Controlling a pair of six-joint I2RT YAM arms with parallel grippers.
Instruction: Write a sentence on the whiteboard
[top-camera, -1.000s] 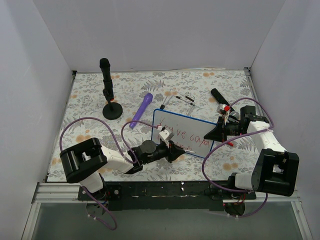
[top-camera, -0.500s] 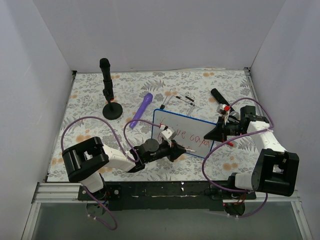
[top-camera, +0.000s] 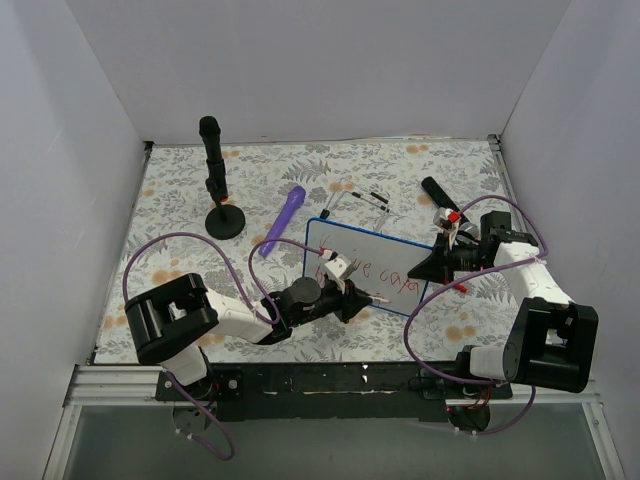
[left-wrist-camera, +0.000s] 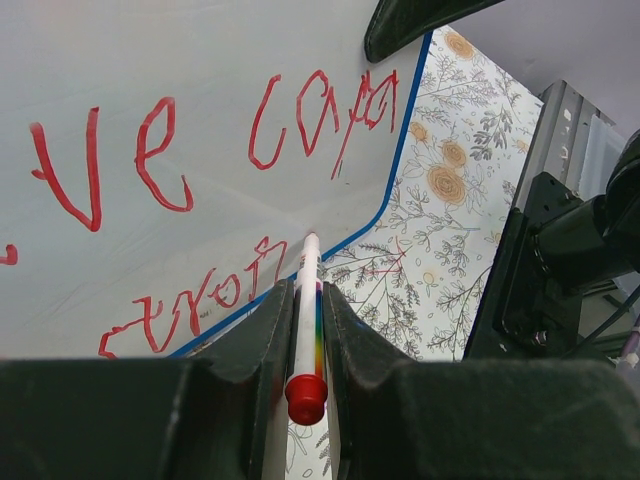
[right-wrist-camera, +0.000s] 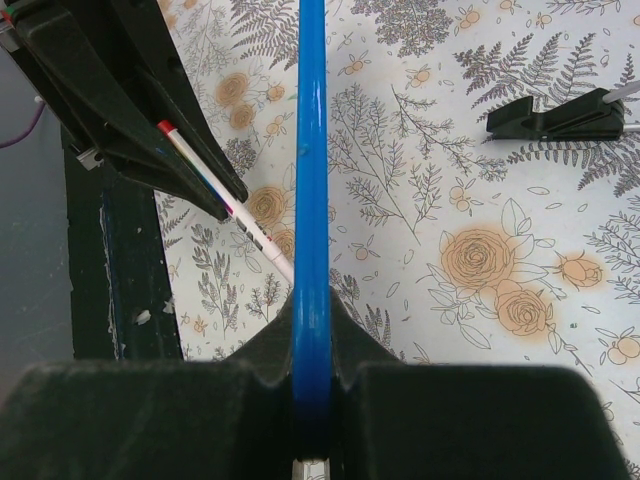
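Note:
The whiteboard (top-camera: 385, 249) with its blue rim is held up over mid-table. The sentence (top-camera: 375, 271) is red script in two lines; the left wrist view shows "ve capa" above and "stron" (left-wrist-camera: 205, 298) below. My left gripper (top-camera: 352, 298) is shut on a white marker (left-wrist-camera: 306, 310) with a red end, its tip on the board's near edge after "stron". My right gripper (top-camera: 437, 262) is shut on the board's right edge; the right wrist view shows the blue rim (right-wrist-camera: 312, 200) edge-on between the fingers.
A purple pen-like object (top-camera: 284, 219) lies left of the board. A black stand (top-camera: 219, 190) is at the back left. Small black clips (top-camera: 368, 198) and a black tool (top-camera: 436, 190) lie behind the board. White walls enclose the floral tablecloth (top-camera: 180, 250).
My left gripper with the marker has shifted slightly right along the lower line of writing. The right arm and the board have not moved.

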